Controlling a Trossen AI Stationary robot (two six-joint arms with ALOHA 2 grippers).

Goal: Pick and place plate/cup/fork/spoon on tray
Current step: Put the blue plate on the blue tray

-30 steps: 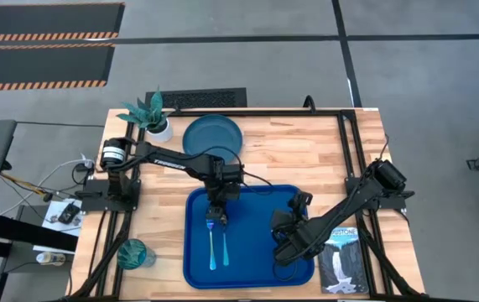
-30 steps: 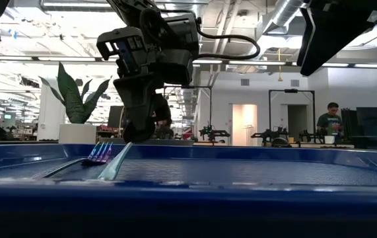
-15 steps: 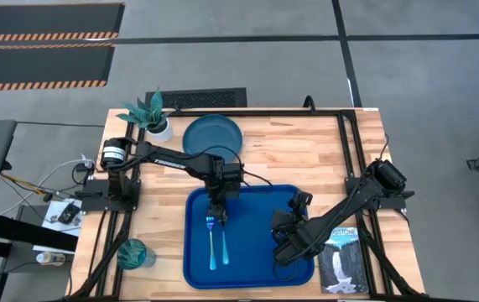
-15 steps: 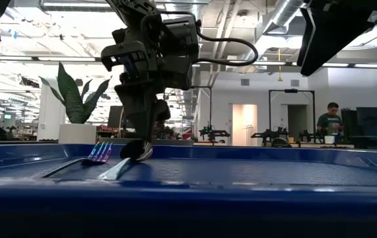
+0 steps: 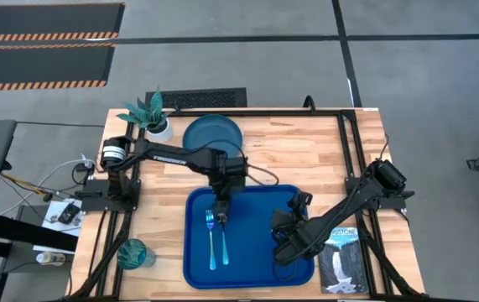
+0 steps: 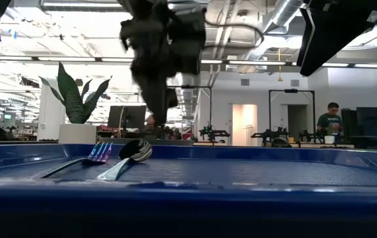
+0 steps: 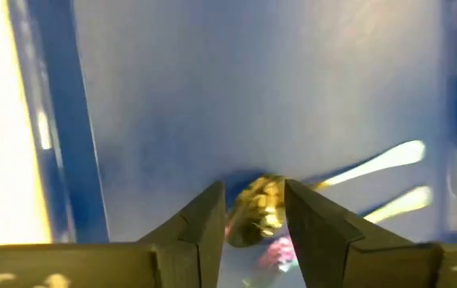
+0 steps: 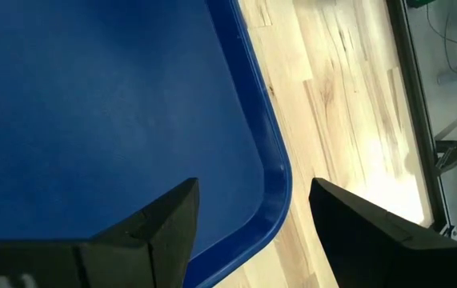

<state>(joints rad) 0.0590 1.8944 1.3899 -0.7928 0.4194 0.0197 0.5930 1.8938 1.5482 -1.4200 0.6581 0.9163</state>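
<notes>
Since the earlier frames, the left pincer [image 6: 156, 106] has been lifted off the spoon [image 6: 127, 158], fingers spread. Spoon and fork [image 5: 210, 243] are left side by side in the tray [image 5: 256, 252]; plate [image 5: 212, 134] and cup [image 5: 132, 252] remain on the counter [image 5: 306, 155]. The right pincer [image 8: 252, 216] is held spread over the tray's corner.

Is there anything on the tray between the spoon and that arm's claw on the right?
No. In the high view, bare tray floor separates the spoon from the right end effector.

Bright blue tray [image 5: 260, 252]; teal-blue plate [image 5: 212, 135]; light-blue-handled spoon [image 5: 224, 245].
</notes>
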